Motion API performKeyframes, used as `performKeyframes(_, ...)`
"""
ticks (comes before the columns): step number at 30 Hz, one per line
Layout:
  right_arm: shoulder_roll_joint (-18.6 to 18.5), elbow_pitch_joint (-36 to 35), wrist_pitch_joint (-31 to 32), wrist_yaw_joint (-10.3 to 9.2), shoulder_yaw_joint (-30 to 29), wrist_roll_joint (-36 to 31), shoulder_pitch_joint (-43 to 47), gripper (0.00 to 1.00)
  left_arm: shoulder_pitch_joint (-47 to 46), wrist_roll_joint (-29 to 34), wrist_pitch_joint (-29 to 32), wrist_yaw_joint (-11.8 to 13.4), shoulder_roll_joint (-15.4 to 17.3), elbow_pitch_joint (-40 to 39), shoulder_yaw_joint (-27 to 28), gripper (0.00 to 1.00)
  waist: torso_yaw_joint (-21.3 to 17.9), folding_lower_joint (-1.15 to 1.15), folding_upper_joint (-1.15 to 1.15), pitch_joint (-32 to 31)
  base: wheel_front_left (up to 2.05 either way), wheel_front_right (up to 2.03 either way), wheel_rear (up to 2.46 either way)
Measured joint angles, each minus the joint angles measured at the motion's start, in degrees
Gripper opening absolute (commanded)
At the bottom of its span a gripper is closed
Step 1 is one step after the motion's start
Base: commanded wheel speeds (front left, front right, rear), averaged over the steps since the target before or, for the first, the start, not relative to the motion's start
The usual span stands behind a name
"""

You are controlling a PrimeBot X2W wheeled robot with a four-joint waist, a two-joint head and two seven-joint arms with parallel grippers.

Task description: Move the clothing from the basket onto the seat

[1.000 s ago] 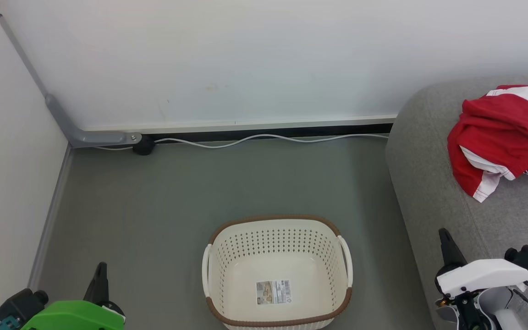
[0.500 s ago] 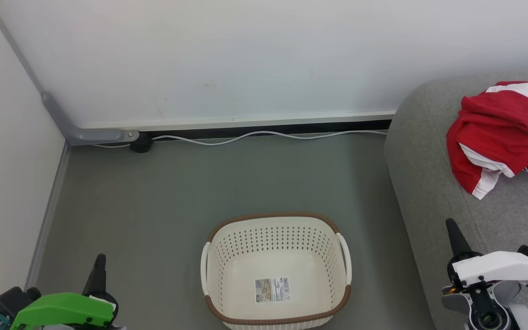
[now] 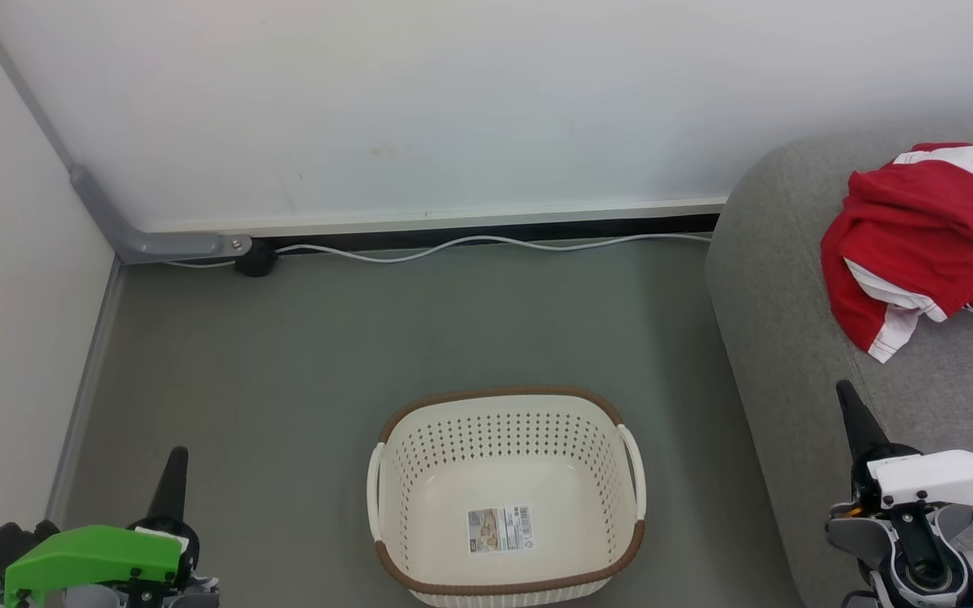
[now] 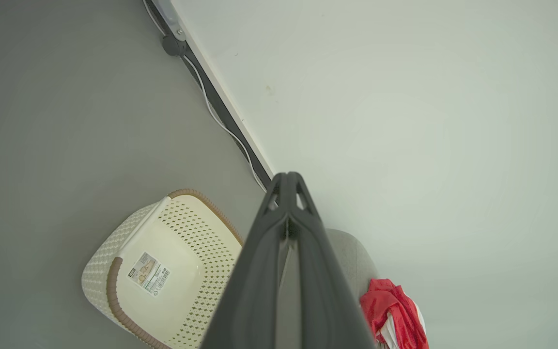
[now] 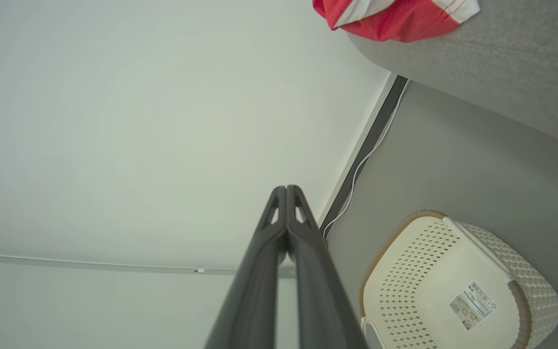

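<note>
**Head view: hazards with the basket empty**

Condition. The basket (image 3: pixel 503 393) stands on the grey floor (image 3: pixel 284 355) and contains only the paper sticker (image 3: pixel 500 529) on its base. The red-and-white clothing (image 3: pixel 917 228) lies in a crumpled heap on the grey seat (image 3: pixel 790 279), well apart from the basket. The heap runs past the picture's right edge, so the garment count cannot be confirmed. On this evidence the transfer appears not to have begun.

Pincers. The left pincer (image 3: pixel 172 473) hangs over the floor to the left of the basket. The right pincer (image 3: pixel 854 414) hangs over the seat's front part, below the heap in the picture. Each has its fingers pressed fully together and grips nothing.

Probable faults:

1. Snagging. The right pincer is the one nearer the heap. A sweep of that arm across the seat could catch a loose white-trimmed corner and drag fabric to the floor.
2. False pick. The sticker may be read as a remaining item, prompting a needless reach into the basket.
3. Basket displacement. The basket looks light, so a closed pincer lowered against its rim would likely push or tip it.
4. Unverified count. A garment beyond the picture's edge cannot be checked.
</note>
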Motion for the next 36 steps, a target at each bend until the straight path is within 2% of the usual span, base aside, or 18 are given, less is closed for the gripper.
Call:
performKeyframes(26,0.05,-1.56,4.72,2.66,-4.81,19.13,-2.28,0.00,-3.30,-16.40,5.17,-3.67,-1.82,1.07,4.72,0.00,-0.56,0.00,0.00,0.99,0.00,0.00,0.00)
performKeyframes(36,0.07,-1.75,4.71,2.74,-4.92,19.36,-2.34,0.00,-3.72,-16.60,5.22,-3.92,-1.94,1.15,4.90,0.00,-0.56,0.00,0.00,0.99,0.00,0.00,0.00)
